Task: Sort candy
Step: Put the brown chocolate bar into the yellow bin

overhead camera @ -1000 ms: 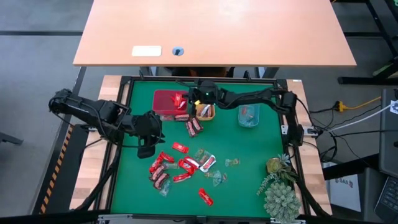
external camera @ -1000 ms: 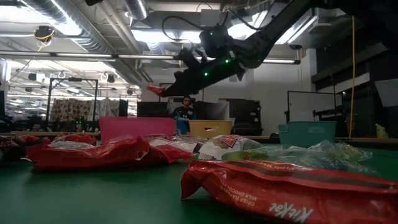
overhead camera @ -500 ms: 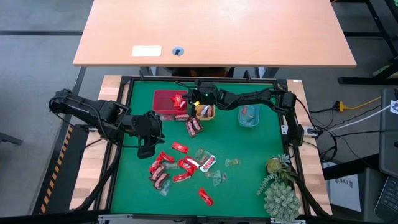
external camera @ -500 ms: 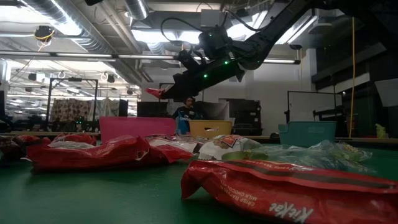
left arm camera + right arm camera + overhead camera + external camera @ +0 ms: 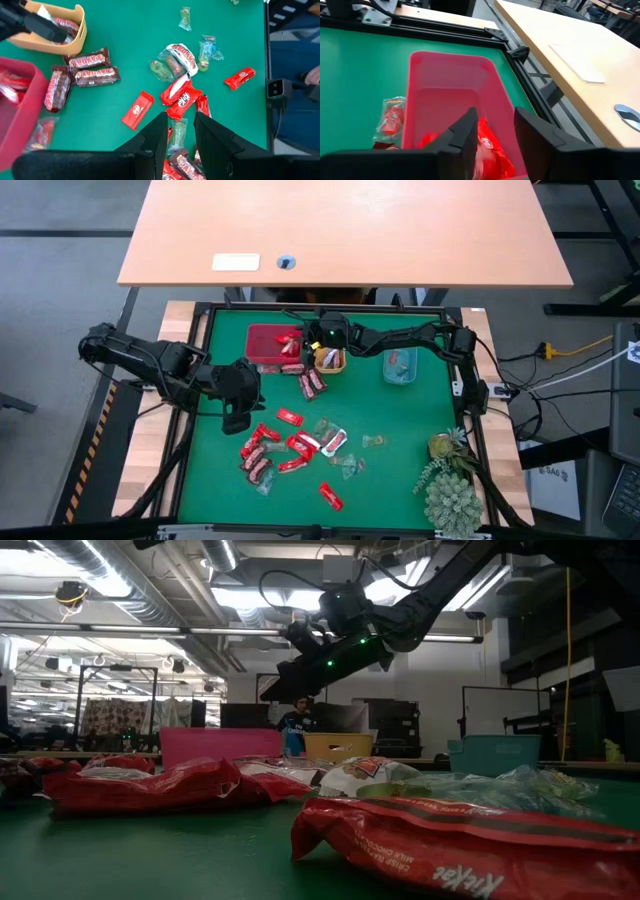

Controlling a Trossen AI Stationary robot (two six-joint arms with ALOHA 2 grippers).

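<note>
Green mat [image 5: 400, 420] covers the work surface inside a black frame, with a bare light wooden table [image 5: 345, 230] seen just beyond its far edge. Three trays are lined along the far side: a red tray [image 5: 262, 340] at the left, an orange tray [image 5: 336, 363] in the middle, a teal tray [image 5: 400, 367] at the right. A spiky artificial plant [image 5: 448, 480] is seen at the near right corner. In the low view a workshop room is seen behind the trays, with ceiling ducts, lights and a person [image 5: 293, 726] far off.

Candy [image 5: 290, 445] is scattered mostly over the near-left middle of the mat: red wrappers, a few clear greenish ones, and brown bars [image 5: 312, 383] lying just near of the red and orange trays. Red pieces are already seen inside the red tray, brown pieces in the orange tray.

Right gripper [image 5: 300, 338] is extended from the right edge across the far side and is held above the red tray; its fingers [image 5: 465, 131] are parted, nothing is gripped between them, and a red candy [image 5: 487, 145] is seen in the tray directly below the gap.

Left gripper [image 5: 233, 418] is held over the left part of the mat, just far of the candy cluster, fingers [image 5: 156, 132] slightly apart and empty.
</note>
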